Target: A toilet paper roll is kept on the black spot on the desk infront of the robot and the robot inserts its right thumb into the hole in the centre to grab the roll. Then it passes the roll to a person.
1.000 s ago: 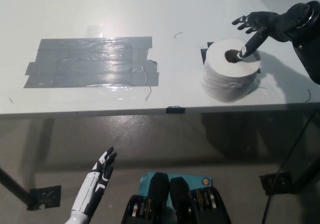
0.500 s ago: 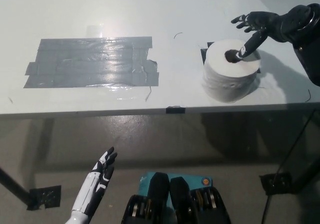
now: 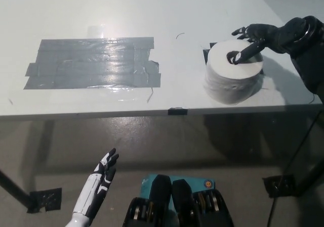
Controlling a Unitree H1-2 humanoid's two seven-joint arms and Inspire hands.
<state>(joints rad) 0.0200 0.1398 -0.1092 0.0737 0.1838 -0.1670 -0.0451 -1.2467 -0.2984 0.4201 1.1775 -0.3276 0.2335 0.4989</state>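
At the right of the frame, the right hand (image 3: 266, 35) has its thumb in the roll (image 3: 233, 71), fingers spread, not lifted yet.

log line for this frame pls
phase: grasping | right hand: thumb in core of toilet paper roll, other fingers spread | roll: upright on desk | left hand: idle, open, below desk edge

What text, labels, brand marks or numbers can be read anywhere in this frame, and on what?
None can be read.
The toilet paper roll, the grey tape patch and the desk show no print.
The teal object on the floor bears a small round mark, too blurred to read.
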